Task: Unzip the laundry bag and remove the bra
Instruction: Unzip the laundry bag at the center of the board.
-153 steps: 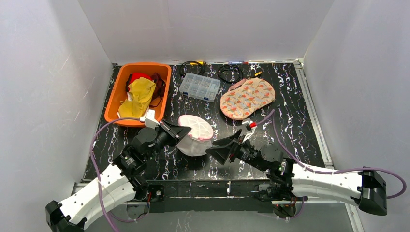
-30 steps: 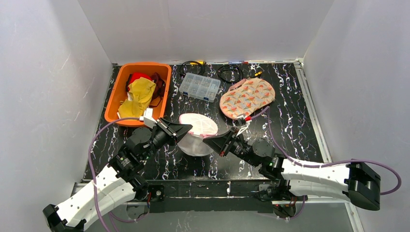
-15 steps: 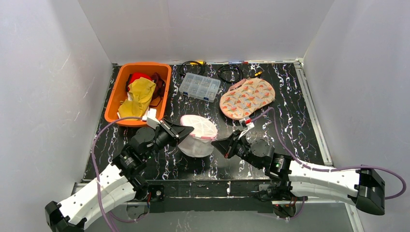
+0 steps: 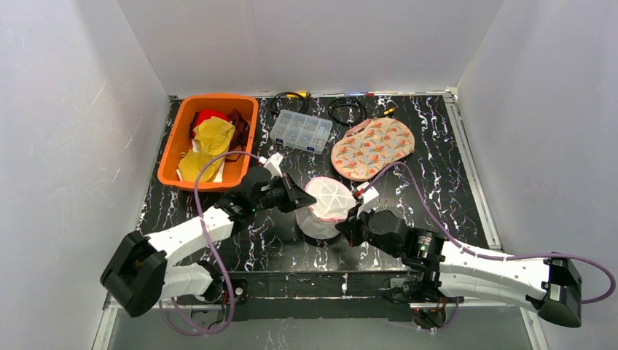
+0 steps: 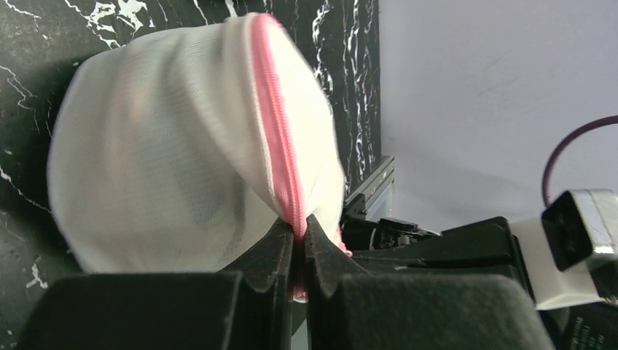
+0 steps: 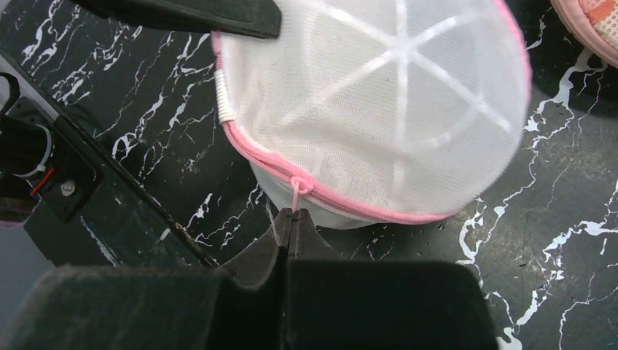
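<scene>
The laundry bag [image 4: 329, 198] is a white mesh dome with a pink zipper, held just above the black marbled table between my two grippers. My left gripper [image 4: 304, 201] is shut on the bag's pink zipper seam [image 5: 280, 146], pinching it at the fingertips [image 5: 299, 235]. My right gripper [image 4: 345, 227] is shut on the thin pink pull cord [image 6: 295, 197] hanging from the zipper slider [image 6: 300, 184]. The zipper [image 6: 350, 208] looks closed along its visible run. No bra shows; the mesh hides what is inside.
An orange bin [image 4: 175, 153] of clothes stands at the back left. A clear compartment box [image 4: 300, 131] and black cables [image 4: 345, 109] lie at the back. A patterned padded pouch [image 4: 372, 148] rests at the back right. White walls enclose the table.
My left arm has swung out to the right, carrying the bag to the right and turning it. My right gripper has followed, closing at the bag's near edge.
</scene>
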`<state>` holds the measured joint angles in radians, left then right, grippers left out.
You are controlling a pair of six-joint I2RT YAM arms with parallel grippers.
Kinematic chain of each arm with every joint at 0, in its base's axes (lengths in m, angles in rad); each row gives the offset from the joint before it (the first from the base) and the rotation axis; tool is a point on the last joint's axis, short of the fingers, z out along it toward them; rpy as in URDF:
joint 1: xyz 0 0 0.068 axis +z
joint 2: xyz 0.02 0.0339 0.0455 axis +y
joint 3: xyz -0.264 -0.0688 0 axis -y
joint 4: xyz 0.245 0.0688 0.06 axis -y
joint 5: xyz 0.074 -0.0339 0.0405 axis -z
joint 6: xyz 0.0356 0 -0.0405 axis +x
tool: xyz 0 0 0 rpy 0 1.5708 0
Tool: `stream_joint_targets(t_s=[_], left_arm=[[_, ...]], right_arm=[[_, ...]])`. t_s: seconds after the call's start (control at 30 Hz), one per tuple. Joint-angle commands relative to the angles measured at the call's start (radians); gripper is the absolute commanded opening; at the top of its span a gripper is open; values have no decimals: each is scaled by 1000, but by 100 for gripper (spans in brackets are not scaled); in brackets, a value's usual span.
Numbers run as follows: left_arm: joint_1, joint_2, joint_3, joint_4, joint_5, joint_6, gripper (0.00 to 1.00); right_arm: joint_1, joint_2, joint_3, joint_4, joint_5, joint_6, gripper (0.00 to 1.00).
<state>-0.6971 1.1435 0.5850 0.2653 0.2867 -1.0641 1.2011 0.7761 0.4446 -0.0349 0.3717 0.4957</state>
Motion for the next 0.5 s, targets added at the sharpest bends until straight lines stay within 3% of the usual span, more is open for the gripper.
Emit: stream_joint_targets(t_s=[0.0,0.03,0.13,0.23,0.33,0.47], left_arm=[[26,72,41,121,139,72,6],[28,75,38,122,136,75,13],[30,50,4,121,123,58,54],[30,-23,-63,107,98,-3,81],[25,-151,-127,27,46,-58,90],[-34,-298,-156,-136,-90,-91,90]], right_arm=[[0,-15,-7,26,-4,-6,1],[1,-13,-20,54,-6,6,1],[7,-1,-79,123,-13,54,1],[19,18,-114,194,-10,104,1],[32,27,-132,255,14,146,1],[44,52,-135,319,28,168,1]])
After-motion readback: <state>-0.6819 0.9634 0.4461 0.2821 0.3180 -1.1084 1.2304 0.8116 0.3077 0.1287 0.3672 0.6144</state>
